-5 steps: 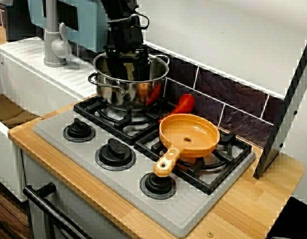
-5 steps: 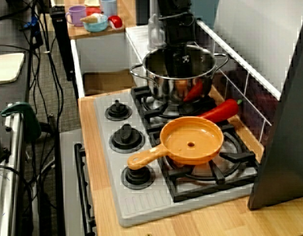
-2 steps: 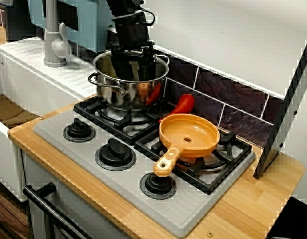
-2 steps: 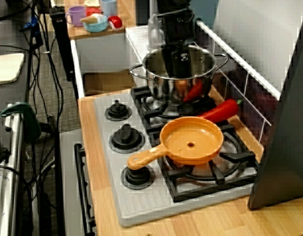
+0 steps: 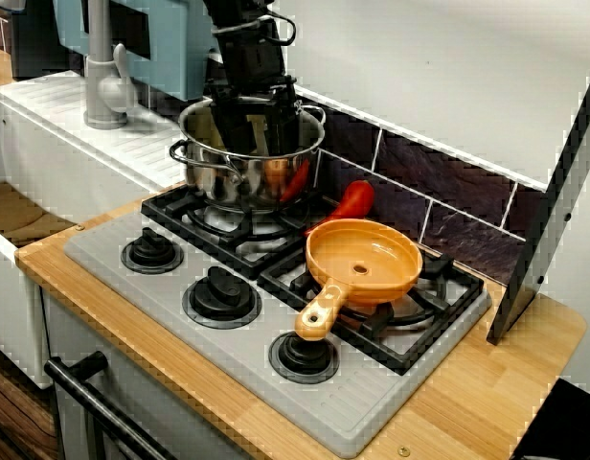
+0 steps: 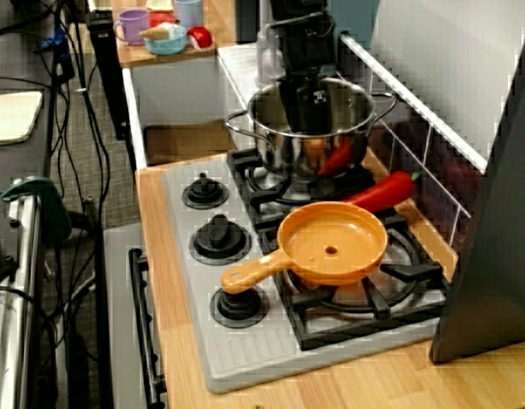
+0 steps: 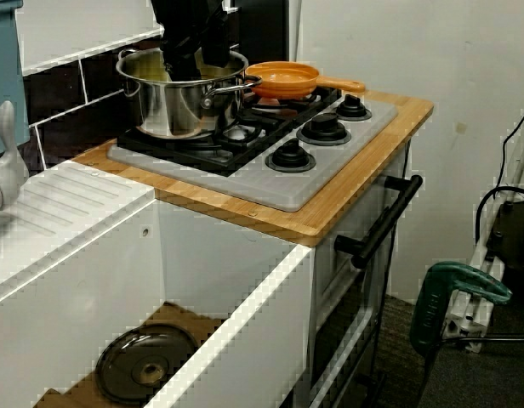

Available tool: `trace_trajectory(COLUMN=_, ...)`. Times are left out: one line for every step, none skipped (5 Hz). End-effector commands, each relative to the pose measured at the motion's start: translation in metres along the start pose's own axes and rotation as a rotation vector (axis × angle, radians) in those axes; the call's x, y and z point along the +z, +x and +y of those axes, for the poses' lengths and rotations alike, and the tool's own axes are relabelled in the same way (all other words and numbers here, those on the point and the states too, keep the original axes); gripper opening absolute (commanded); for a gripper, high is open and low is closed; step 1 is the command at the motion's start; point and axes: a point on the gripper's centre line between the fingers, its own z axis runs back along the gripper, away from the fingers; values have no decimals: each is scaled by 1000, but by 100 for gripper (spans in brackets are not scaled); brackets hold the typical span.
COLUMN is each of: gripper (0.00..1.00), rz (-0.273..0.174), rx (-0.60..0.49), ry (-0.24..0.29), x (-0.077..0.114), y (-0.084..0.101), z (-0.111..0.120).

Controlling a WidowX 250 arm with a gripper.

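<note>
Comparing with a second ago: the black gripper (image 5: 256, 142) has come up a little inside the round stainless-steel pot (image 5: 223, 182) and shifted toward the tiled wall. In the view from the stove's front corner, more of its body now clears the rim. Pot, pan and pepper are unmoved.

Claw: fingers stand apart and the pale pot wall shows in the gap between them. The tips sit below the rim, hidden. Nothing is seen between them. The view along the counter shows only a black mass (image 6: 307, 106) in the pot mouth.

Pot sits on the black cast burner grate (image 5: 228, 230) at the back, next to the white ribbed drainboard (image 5: 75, 125). It has a polished wall and two loop handles, and a red reflection shows on its side.

Glossy red pepper (image 5: 352, 201) lies by the dark tiles, between pot and pan. Shallow round orange plastic pan (image 5: 364, 261) is on the neighbouring grate, with its stubby handle toward the three round black knobs (image 5: 221, 292). Matte grey hob plate (image 5: 113, 273) is set in the light wooden counter (image 5: 487, 383).
</note>
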Motion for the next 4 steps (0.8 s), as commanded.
trace_trajectory(gripper=100, rz=-86, rx=-20, ry=17, x=23, y=5, z=-11)
trace_trajectory(gripper=100, rz=-92, rx=-16, ry=38, x=13, y=7, z=-13)
trace_trajectory(gripper=100, rz=-94, rx=-7, ry=59, x=5, y=10, z=-13)
trace_trajectory(gripper=100, rz=-96, rx=-1, ry=79, x=-1, y=13, z=-9)
